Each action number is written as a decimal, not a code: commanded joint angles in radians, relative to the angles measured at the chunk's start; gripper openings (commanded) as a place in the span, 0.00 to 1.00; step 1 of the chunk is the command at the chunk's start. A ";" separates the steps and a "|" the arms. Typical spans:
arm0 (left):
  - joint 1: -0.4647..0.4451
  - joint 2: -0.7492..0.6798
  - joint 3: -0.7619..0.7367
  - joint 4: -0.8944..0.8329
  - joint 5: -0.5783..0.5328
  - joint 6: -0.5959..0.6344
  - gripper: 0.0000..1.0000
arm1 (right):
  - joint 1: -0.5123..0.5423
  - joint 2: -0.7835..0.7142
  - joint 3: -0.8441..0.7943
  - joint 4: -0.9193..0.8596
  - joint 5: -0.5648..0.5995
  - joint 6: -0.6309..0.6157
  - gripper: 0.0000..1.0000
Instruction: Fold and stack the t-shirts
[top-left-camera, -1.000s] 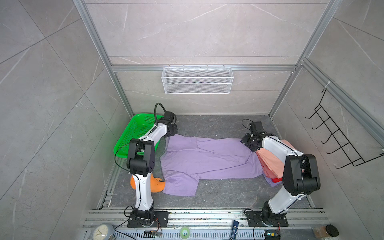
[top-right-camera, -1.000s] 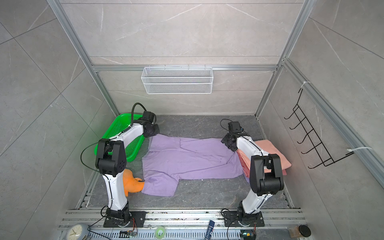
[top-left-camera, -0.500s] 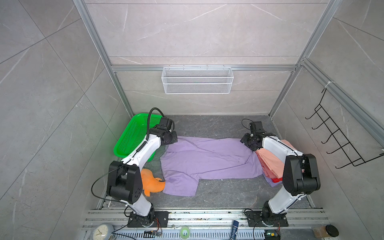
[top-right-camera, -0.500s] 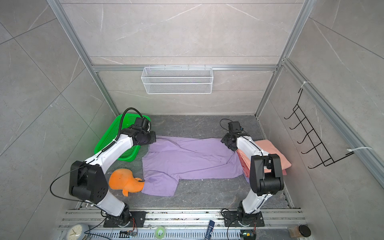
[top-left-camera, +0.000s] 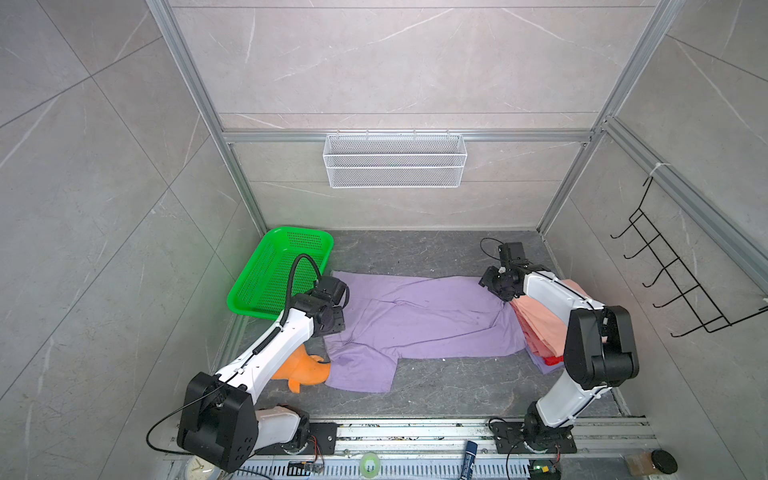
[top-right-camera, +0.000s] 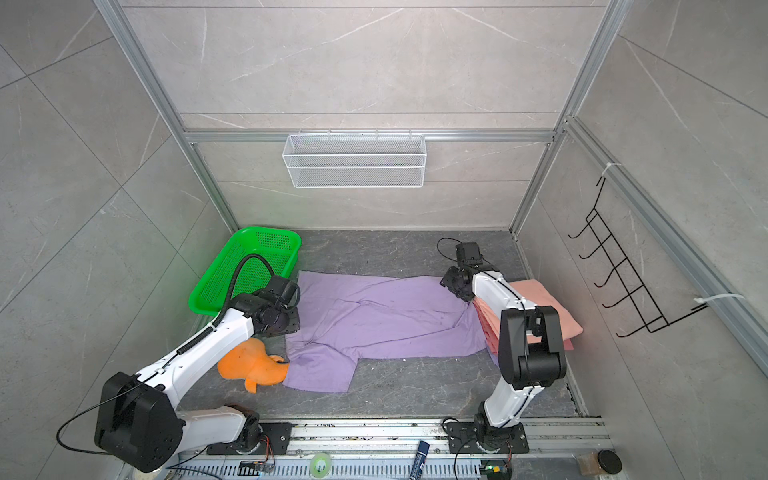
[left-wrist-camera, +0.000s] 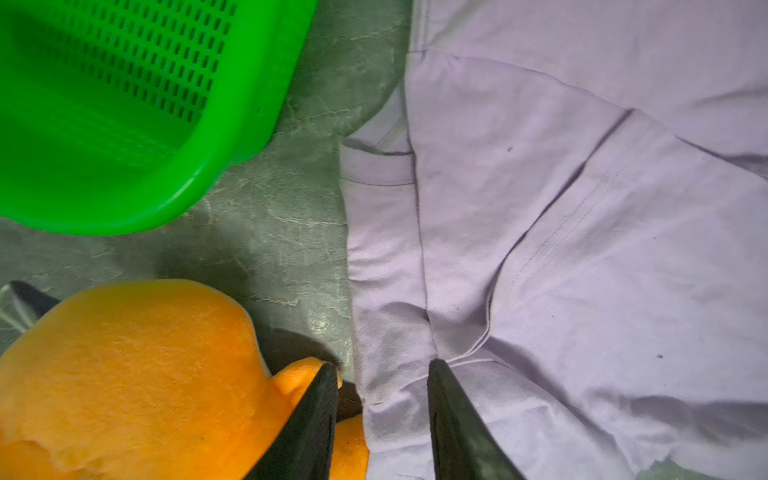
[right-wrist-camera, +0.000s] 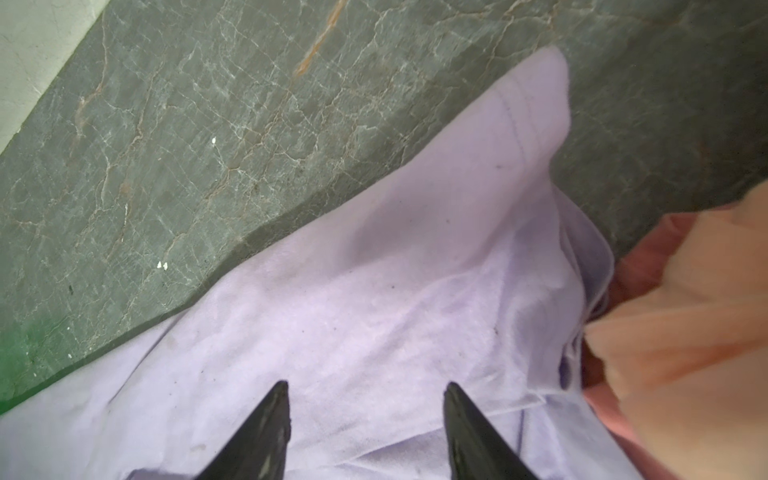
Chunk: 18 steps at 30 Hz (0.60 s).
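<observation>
Left wrist view: left gripper has its jaws parted with nothing pinched. One finger is over the orange plush toy, the other over the edge of the lilac t-shirt. The ribbed band at that edge looks like a collar or sleeve hem, can't tell which.

Right wrist view: right gripper also has parted jaws. It hangs over the shirt's other end near a stitched hem corner and holds nothing. Whether the tips touch the cloth I can't tell.

In both top views the lilac shirt lies spread lengthways across the middle of the dark marbled tabletop, mostly flat, with one sleeve sticking out toward the front. Its far side has been folded over lengthways. Its left edge touches the plush toy and lies just beside the green perforated basket. Its right end runs up against the stack of folded shirts, which has salmon-pink on top and a red sliver lower down.

Handling, as a judgement: the cloth is light and limp, with no stiffness. It will drape and wrinkle, and it may drag if pulled across the table. Best holds are the edges, meaning shoulder or collar on the left and hem corners on the right, pinching both layers. A grab on the left could catch the plush toy.

Hidden or unclear:
- The right arm covers part of the stack, so the shirt count is unclear.
- A lilac strip shows under the stack, either a separate shirt or this one's hem.
- The far sleeve isn't visible.
- Gripper fingers can't be made out in the top views.
</observation>
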 joint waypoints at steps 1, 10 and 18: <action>0.000 0.000 0.076 0.030 -0.029 -0.011 0.42 | 0.003 -0.003 0.011 -0.005 -0.013 -0.024 0.60; -0.049 0.327 0.249 0.245 0.241 -0.015 0.43 | 0.004 -0.071 -0.010 -0.019 -0.014 -0.008 0.61; -0.068 0.622 0.426 0.314 0.324 0.001 0.42 | 0.003 -0.144 -0.053 -0.056 0.023 -0.008 0.61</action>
